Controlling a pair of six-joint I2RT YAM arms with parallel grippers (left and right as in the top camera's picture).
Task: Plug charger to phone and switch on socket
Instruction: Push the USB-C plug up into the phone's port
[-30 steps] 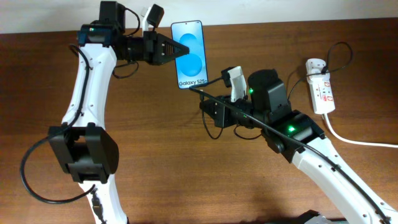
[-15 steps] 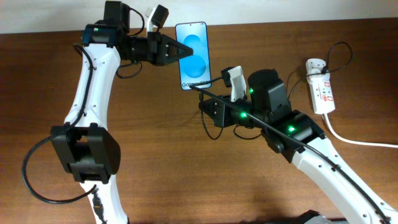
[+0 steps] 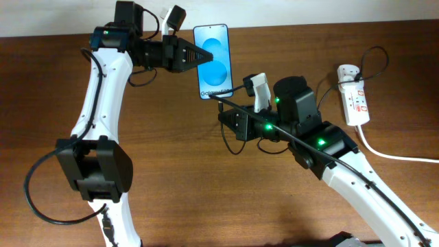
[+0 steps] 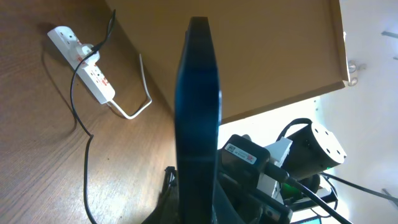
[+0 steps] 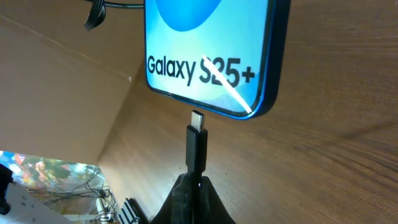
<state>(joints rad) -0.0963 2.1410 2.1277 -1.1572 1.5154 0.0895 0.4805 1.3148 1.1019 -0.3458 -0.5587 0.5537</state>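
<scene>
My left gripper (image 3: 200,55) is shut on the phone (image 3: 212,60), which shows its blue screen and "Galaxy S25+" text; in the left wrist view it appears edge-on (image 4: 198,112). My right gripper (image 3: 223,110) is shut on the charger plug tip (image 5: 196,146), held just below the phone's bottom edge (image 5: 211,62), a small gap apart. The thin black charger cable (image 3: 236,105) runs back along my right arm toward the white adapter (image 3: 348,72) seated in the socket (image 3: 355,103), a white power strip with red markings at the right, also in the left wrist view (image 4: 84,59).
The thick white cord (image 3: 391,154) leaves the socket toward the right table edge. The brown wooden table (image 3: 178,178) ends at a far edge (image 3: 309,24) near the wall. Both arms crowd the table's middle and back.
The left gripper moved the phone slightly right a second ago, then held still. The right gripper with the plug edged a little closer to the phone's bottom edge.
</scene>
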